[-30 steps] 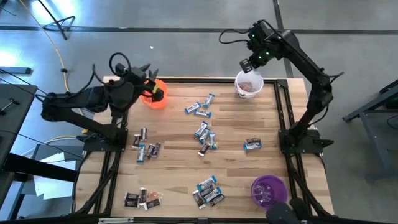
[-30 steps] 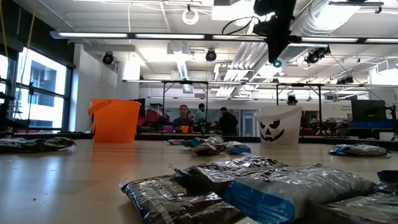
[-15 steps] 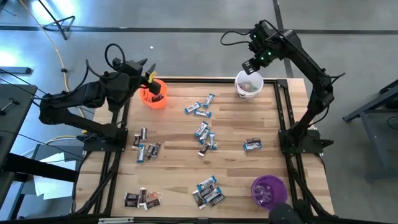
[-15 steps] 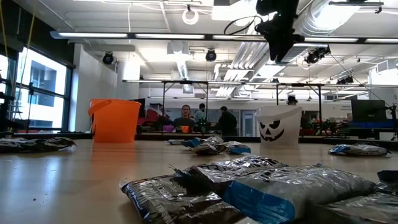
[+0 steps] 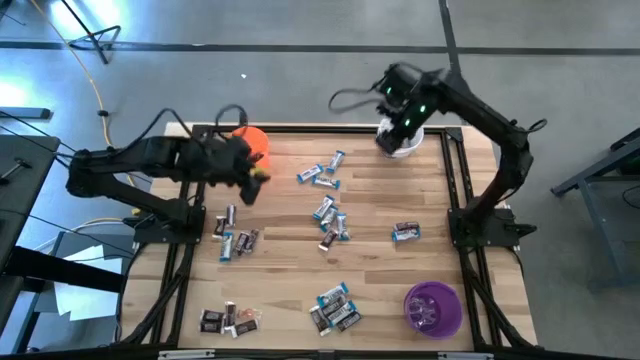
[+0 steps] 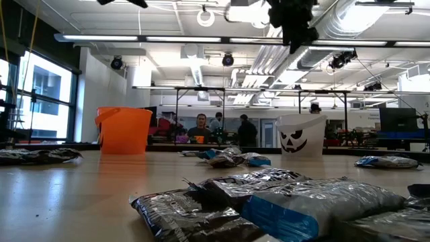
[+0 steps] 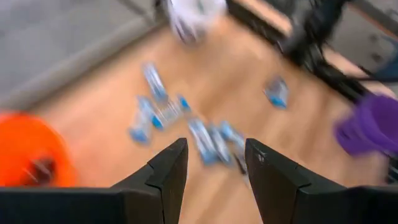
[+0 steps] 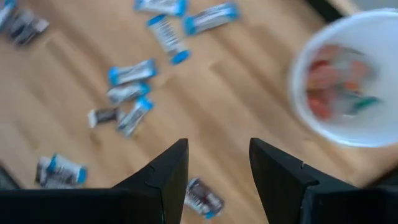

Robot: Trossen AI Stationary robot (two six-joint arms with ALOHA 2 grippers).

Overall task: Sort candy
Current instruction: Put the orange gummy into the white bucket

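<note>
High view is showing the right gripper (image 5: pixel 392 140) hanging beside the white cup (image 5: pixel 408 146) at the table's far edge, its fingers (image 8: pixel 163 180) standing spread with nothing between them, while the left gripper (image 5: pixel 250 180) is hovering just beside the orange cup (image 5: pixel 254 139), its fingers (image 7: pixel 168 177) also standing apart and empty. The candy (image 5: pixel 330 222) is lying scattered in small clusters over the wooden table (image 5: pixel 380 200), with reddish pieces sitting inside the white cup and the purple cup (image 5: pixel 433 308) standing at the near right corner
</note>
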